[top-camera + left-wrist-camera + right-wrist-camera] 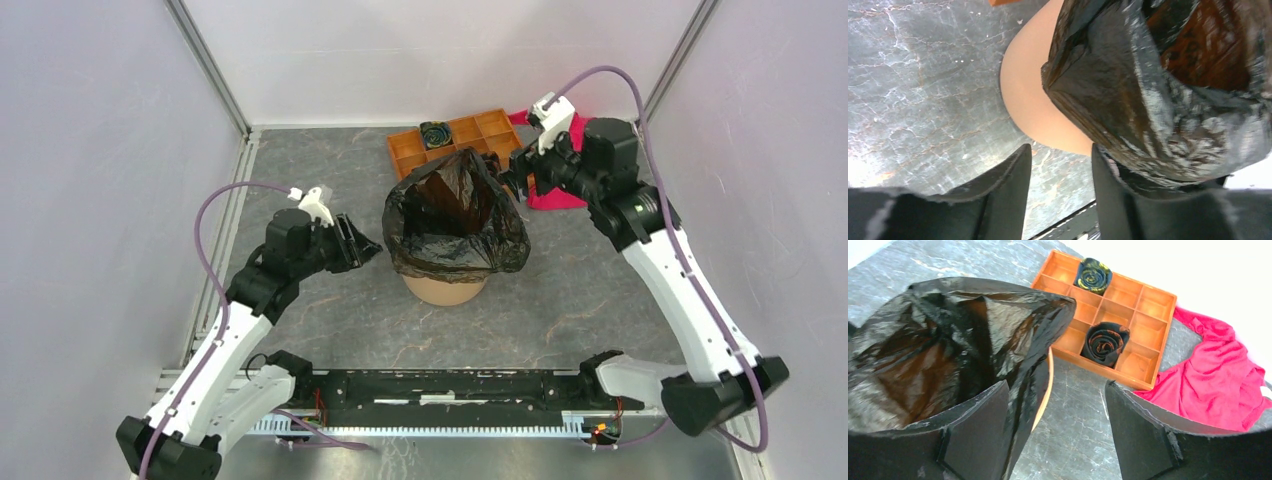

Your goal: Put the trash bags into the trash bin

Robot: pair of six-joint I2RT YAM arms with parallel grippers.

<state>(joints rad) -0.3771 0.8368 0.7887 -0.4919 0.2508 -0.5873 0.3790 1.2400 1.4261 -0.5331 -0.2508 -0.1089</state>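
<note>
The trash bin is a light-orange bucket standing mid-table. The black glossy trash bag lines it, its mouth open and its edge folded down over the rim. My left gripper is open and empty, well above the table at the bin's left side. In the left wrist view the gripper faces the bin wall, with the bag's hanging edge just over one finger. My right gripper is open at the bin's far right rim. In the right wrist view the gripper has the bag and bin rim beside its left finger.
A flat orange compartment tray sits behind the bin and holds two coiled black rolls. A red cloth lies to the tray's right, under my right arm. Walls close in the table on three sides.
</note>
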